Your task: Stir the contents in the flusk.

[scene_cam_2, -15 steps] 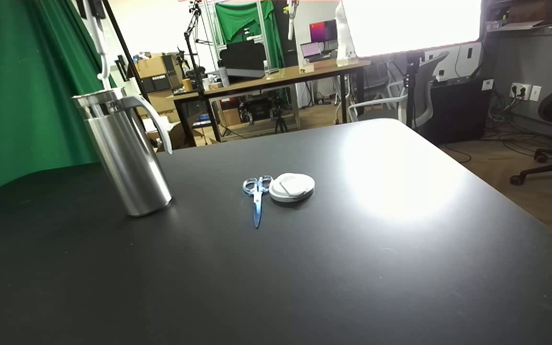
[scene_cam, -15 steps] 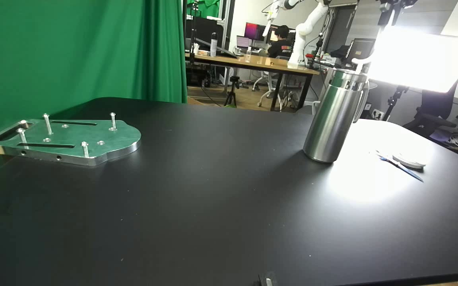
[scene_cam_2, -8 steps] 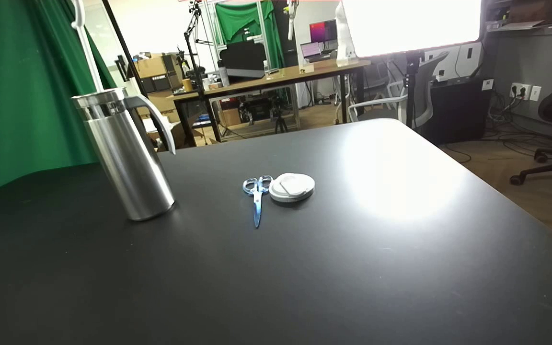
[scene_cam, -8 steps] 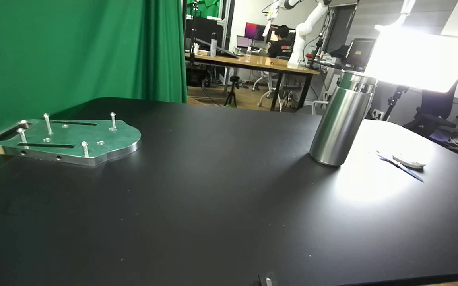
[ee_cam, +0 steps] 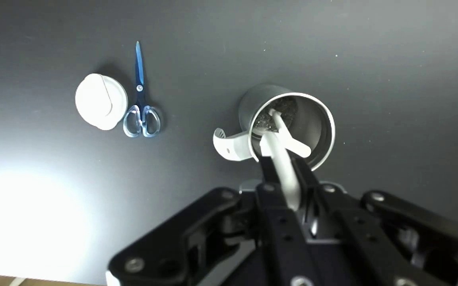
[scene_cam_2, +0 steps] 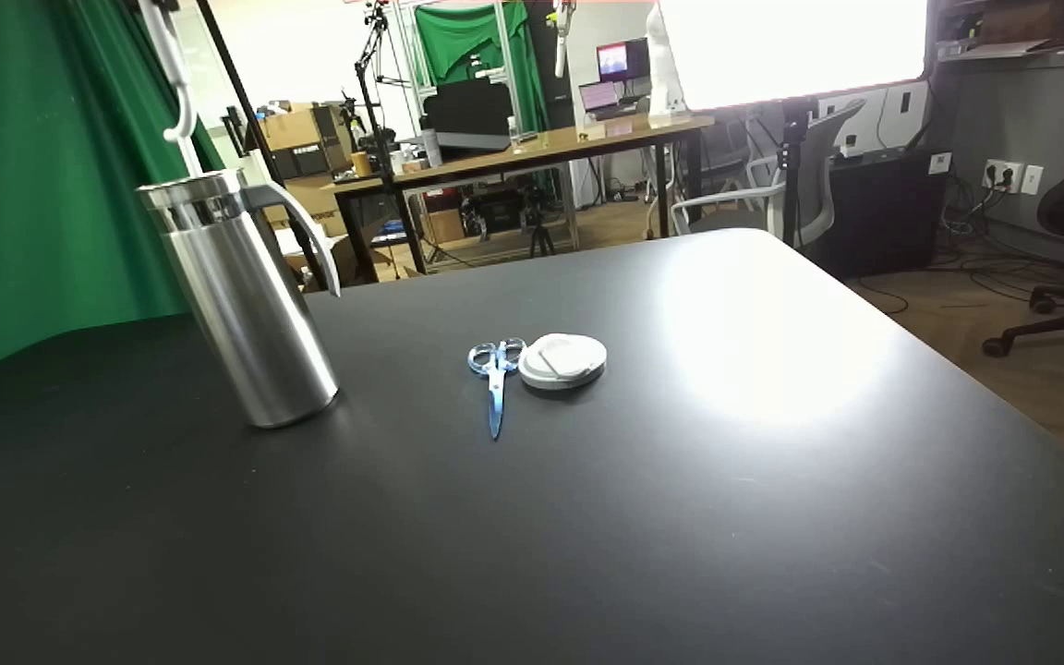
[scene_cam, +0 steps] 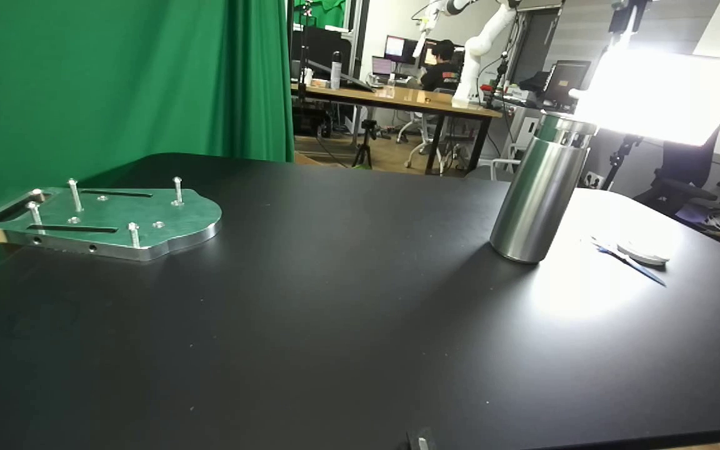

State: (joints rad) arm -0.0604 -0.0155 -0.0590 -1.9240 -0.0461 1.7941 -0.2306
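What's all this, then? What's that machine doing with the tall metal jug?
A robot's gripper holds a white stick whose lower end reaches down inside the open metal flask, presumably to stir what's there. Something dark and speckled shows at the bottom; what it is, I can't tell. The flask stands on the black table, with blue scissors and a round white piece, perhaps its lid, lying apart from it.

Black tabletop [scene_cam_2: 532,536] is occupied by: tall silver metal flask [scene_cam_2: 250,323]; blue clear-handled scissors [ee_cam: 139,88] just beside round white disc [ee_cam: 101,101]; greenish, flat metal plate [scene_cam: 122,212] with upright pegs [scene_cam: 76,196].
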